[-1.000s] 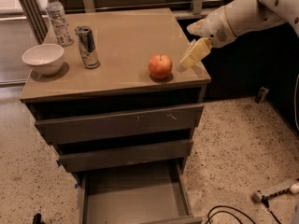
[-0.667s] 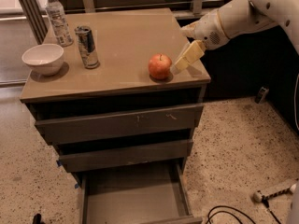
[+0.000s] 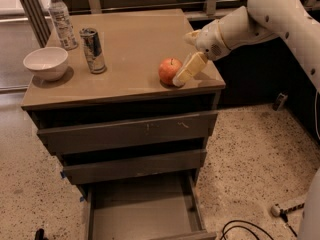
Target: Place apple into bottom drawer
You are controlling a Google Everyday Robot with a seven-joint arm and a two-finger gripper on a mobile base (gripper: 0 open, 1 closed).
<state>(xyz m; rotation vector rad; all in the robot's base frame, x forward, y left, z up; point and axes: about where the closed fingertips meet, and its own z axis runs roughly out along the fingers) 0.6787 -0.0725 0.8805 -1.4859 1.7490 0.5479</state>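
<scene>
Grey-brown wooden cabinet with flat tan counter [image 3: 130, 39], standing on speckled terrazzo floor [image 3: 252, 149]; carried all loose items listed below. White, smooth-shelled robot arm [image 3: 272, 11], entering from the upper right and reaching down toward the counter's right front corner. Bottom drawer [image 3: 142, 209], the lowest of three, a plain shallow grey box: stood pulled out toward the camera, its flat inside bare as far as was visible. Top drawer front [image 3: 127, 131], grey-brown, scratched near its middle, closed. Middle drawer front [image 3: 135, 166], grey-brown, closed. Clear plastic water bottle [image 3: 61, 21], upright at the counter's far left. White round ceramic bowl [image 3: 46, 63], at the left edge, just in front of the bottle. Slim silver-and-blue drinks can [image 3: 93, 50], upright, near the bowl on its right. Pale yellow two-part hand [image 3: 186, 73] at the arm's tip, angled down and leftward, low over the counter and right against the right side of the apple; it was open, not clenched on the fruit. Small round red-orange apple [image 3: 169, 70] with short stem, resting on the counter near the right front edge, well apart from the can. Progress note: the drawer was ready to receive; the apple sat on the counter, not yet lifted. Judged outstanding: a secure grasp, the lift, the carry down past the two closed fronts, and the release into the drawer.
</scene>
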